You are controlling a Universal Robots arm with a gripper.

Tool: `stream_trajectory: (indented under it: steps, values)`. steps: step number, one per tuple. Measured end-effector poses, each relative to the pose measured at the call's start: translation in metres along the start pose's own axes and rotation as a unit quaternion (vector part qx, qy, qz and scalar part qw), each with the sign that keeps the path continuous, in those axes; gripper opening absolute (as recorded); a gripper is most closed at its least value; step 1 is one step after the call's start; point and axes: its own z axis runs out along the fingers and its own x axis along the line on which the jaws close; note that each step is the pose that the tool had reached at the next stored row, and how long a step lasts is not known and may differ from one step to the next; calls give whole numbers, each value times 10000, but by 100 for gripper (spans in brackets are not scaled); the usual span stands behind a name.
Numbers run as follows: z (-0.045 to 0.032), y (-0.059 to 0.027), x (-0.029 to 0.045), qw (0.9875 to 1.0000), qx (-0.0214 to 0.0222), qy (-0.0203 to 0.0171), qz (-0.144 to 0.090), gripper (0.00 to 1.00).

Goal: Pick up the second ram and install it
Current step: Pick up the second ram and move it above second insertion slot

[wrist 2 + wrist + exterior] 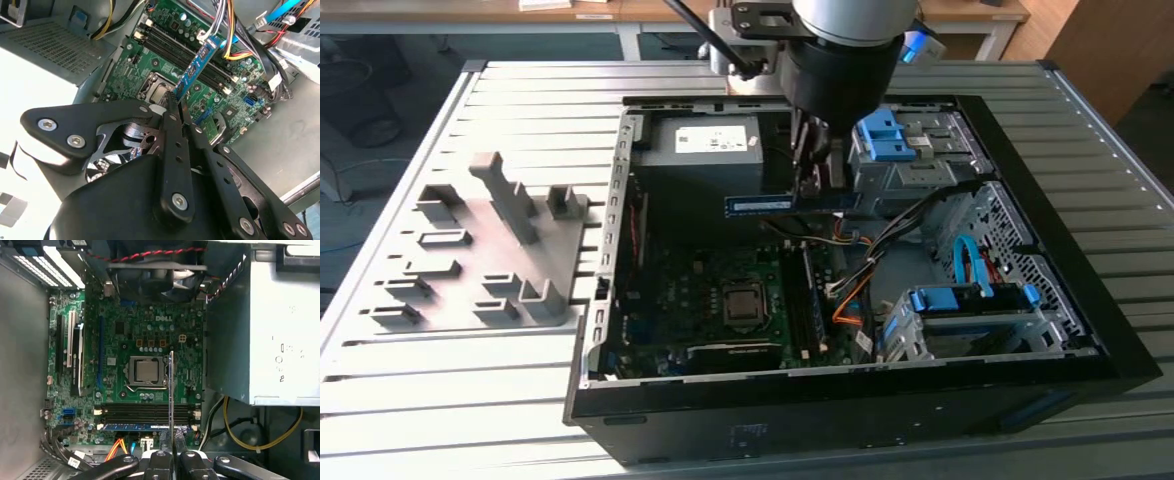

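Observation:
My gripper (815, 192) hangs over the open computer case (607, 300), shut on the second ram (761, 204), a narrow dark stick with a pale label that juts toward the exterior view's left. In the second wrist view the second ram (198, 64) sticks out from between the black fingers (171, 131) above the green motherboard (150, 75). In the first wrist view the second ram (171, 390) appears edge-on above the memory slots (145, 413), held by the gripper (172, 452). One stick (145, 427) sits seated in the slot nearest the gripper.
A grey slotted holder block (494, 250) lies on the table at the exterior view's left. Inside the case are the power supply (700, 140), the processor socket (744, 305), blue drive cages (967, 300) and loose cables (854, 280).

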Motion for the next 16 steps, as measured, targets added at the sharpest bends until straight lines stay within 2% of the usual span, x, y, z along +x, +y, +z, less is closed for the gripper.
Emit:
stream_trajectory:
  steps: [16]
  values:
    - [101,-181,20,10000,0,0,0,14]
